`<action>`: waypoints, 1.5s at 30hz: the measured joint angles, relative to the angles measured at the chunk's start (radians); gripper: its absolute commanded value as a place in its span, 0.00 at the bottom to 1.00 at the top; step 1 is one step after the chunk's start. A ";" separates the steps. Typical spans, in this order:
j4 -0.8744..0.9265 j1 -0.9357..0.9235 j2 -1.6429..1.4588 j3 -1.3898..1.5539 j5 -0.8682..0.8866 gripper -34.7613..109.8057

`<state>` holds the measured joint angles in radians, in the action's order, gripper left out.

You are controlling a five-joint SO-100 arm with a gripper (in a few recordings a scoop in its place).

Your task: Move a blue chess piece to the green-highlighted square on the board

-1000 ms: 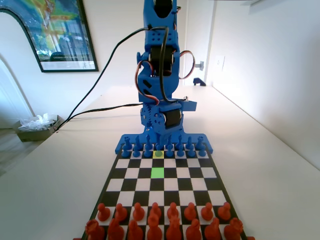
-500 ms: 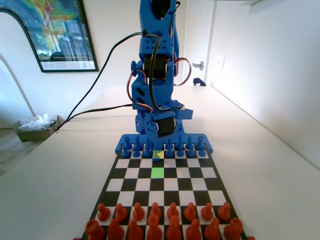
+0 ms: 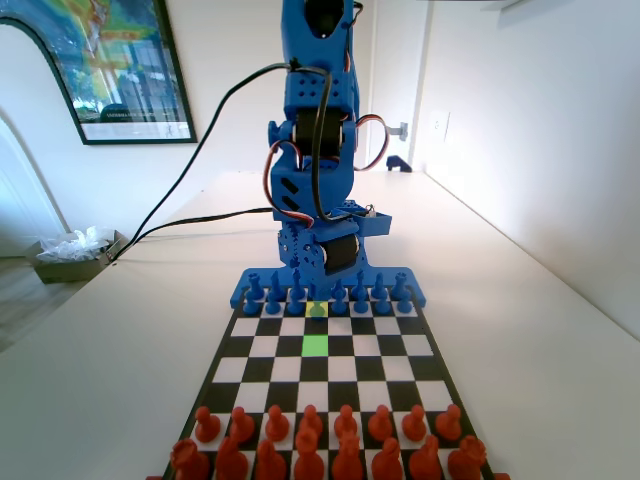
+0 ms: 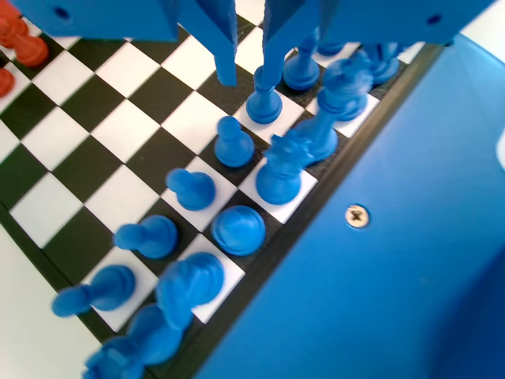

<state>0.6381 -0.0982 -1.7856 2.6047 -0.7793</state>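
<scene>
Gripper: the gripper [image 4: 246, 73] hangs low over the blue end of the board [image 4: 110, 134]; its two jaws stand a narrow gap apart, tips just above the pawn row.
Grip: the right jaw in the wrist view comes down right at the head of the blue chess piece [image 4: 263, 99], while the left jaw ends beside it over a black square; whether either jaw touches the pawn is hard to tell from this angle, so I cannot say if it is held.
Blue chess piece: upright on a white square, in the pawn row, in line with the other blue pawns [image 4: 233, 144].
Back row: the taller blue pieces [image 4: 284, 166] stand just behind the pawns, along the board's edge.
Green-highlighted square: in the fixed view the green-highlighted square [image 3: 315, 345] lies bare mid-board, two rows in front of the pawn row, with the pale yellow square [image 3: 316, 309] beyond it under the arm.
Red pieces: the red pieces [image 3: 310, 445] fill the near rows.
</scene>
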 measured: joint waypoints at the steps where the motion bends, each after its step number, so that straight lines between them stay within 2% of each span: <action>1: 0.015 -0.002 0.000 -0.003 -0.003 0.29; 11: 0.213 -0.009 -0.078 -0.110 0.006 0.29; 16: 0.227 -0.011 -0.083 -0.124 0.006 0.29; 30: 0.071 -0.009 -0.084 0.028 -0.003 0.30; 45: 0.014 -0.051 -0.035 0.023 -0.015 0.30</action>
<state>0.6519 -0.1488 -1.8208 2.6277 -0.7946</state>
